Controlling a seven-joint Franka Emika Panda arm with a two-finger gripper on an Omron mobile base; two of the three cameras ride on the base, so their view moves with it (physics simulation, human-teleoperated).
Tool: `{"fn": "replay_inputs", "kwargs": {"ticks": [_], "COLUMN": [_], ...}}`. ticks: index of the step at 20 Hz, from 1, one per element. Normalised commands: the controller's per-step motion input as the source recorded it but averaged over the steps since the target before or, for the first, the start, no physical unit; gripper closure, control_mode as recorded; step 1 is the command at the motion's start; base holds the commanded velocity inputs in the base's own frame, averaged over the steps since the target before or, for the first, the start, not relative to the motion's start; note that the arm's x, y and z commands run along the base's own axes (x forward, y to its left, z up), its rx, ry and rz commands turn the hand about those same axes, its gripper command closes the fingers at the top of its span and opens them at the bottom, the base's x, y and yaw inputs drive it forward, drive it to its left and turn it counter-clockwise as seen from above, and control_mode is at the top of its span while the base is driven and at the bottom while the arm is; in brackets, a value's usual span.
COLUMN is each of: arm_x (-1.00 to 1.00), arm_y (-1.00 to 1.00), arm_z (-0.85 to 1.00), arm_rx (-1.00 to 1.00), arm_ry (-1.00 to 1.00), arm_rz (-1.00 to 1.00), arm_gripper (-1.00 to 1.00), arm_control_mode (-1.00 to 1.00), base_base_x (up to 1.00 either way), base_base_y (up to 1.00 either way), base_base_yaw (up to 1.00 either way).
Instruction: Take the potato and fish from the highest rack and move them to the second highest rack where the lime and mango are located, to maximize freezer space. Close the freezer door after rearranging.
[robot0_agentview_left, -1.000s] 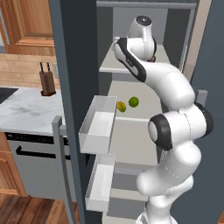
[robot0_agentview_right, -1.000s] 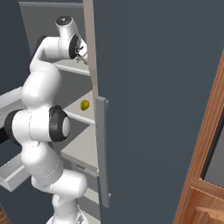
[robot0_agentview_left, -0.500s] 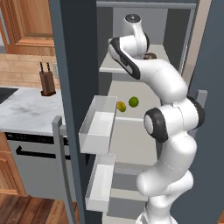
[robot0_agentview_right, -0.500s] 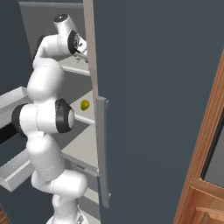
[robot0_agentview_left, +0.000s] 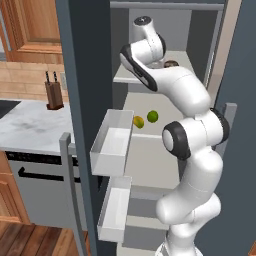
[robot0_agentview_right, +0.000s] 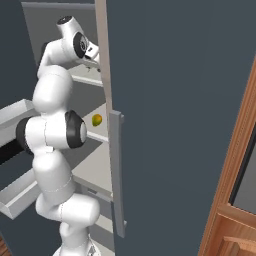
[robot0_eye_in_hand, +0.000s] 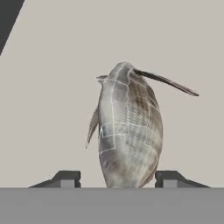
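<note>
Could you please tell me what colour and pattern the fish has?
The scaly grey-brown fish is silvery grey with brownish streaks and dark fins, clearest in the hand view.

White arm stretched high, wrist bent forward, gripper spread wide (both tips visible)

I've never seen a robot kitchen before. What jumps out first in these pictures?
A tall white arm reaches up into an open freezer, its head at the highest rack. In the hand view, a silvery fish lies on that rack between the fingertips of the open pincer. On the rack below sit a green lime and a yellow-green mango.
</note>
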Motion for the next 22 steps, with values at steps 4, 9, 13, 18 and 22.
{"fn": "replay_inputs", "kwargs": {"ticks": [4,9,13,18,22], "arm_x": [-0.08,-0.17,-0.57,-0.96,-1.00], "arm_y": [-0.02,-0.02,0.00,0.00,0.00], "arm_z": [-0.21,-0.14,-0.06,-0.06,-0.15], "arm_rx": [0.00,0.00,0.00,0.00,0.00], "arm_ry": [-0.02,-0.09,-0.27,-0.27,-0.22], "arm_rz": [0.00,0.00,0.00,0.00,0.00], "arm_gripper": [1.00,1.00,1.00,1.00,1.00], "arm_control_mode": [-1.00,-1.00,-1.00,-1.00,-1.00], "base_base_x": [0.00,0.00,0.00,0.00,0.00], "base_base_y": [0.00,0.00,0.00,0.00,0.00], "base_base_yaw": [0.00,0.00,0.00,0.00,0.00]}}
